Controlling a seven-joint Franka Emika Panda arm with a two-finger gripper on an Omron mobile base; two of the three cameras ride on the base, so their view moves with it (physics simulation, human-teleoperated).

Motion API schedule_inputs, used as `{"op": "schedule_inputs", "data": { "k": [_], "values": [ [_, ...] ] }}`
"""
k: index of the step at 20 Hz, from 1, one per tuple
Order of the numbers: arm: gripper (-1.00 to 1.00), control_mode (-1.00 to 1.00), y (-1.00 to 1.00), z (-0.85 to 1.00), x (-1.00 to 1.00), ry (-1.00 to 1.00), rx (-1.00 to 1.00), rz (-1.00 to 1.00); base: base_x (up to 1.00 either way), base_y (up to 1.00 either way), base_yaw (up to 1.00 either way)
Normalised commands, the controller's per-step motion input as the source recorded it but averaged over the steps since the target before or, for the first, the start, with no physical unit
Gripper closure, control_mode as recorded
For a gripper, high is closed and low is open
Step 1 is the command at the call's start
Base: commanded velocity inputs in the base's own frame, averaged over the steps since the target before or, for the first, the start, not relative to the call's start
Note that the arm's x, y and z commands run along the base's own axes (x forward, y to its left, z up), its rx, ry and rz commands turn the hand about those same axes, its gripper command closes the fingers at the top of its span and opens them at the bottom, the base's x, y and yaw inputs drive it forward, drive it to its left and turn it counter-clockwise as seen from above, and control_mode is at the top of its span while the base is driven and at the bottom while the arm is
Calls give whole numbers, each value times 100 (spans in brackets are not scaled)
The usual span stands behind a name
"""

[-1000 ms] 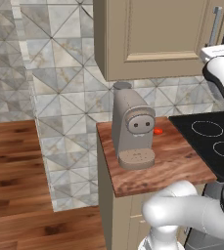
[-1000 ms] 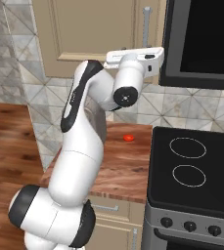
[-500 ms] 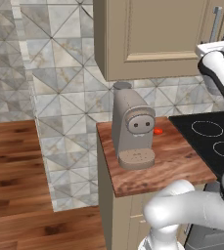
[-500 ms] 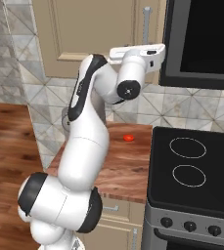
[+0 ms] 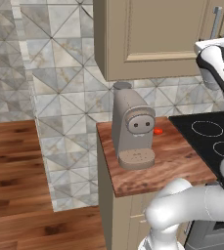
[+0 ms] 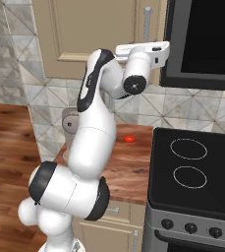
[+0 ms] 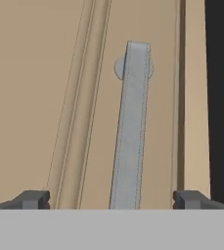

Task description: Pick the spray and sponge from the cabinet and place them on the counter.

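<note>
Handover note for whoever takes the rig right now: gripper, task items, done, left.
Gripper: jaws open wide, empty, facing the cabinet door with the handle lined up between the fingertips; not gripped yet.
Cabinet: door shut, so spray and sponge can't be seen.
Counter: carries a coffee machine and a small red thing.
Done: arm raised to the handle.
Left: grip the handle, open the door, take out spray and sponge, set both on the counter.
</note>
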Motion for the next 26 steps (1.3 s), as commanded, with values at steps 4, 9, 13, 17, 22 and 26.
{"op": "schedule_inputs", "data": {
  "k": [4,9,13,17,22,26],
  "values": [
    [-100,-100,-10,0,27,0,0,0,0,0,0],
    [-100,-100,-2,0,20,0,0,0,0,0,0],
    [-100,-100,0,0,23,0,0,0,0,0,0],
    [100,-100,0,0,24,0,0,0,0,0,0],
    [100,-100,0,0,24,0,0,0,0,0,0],
    [100,-100,2,0,19,0,0,0,0,0,0]
  ]
}}
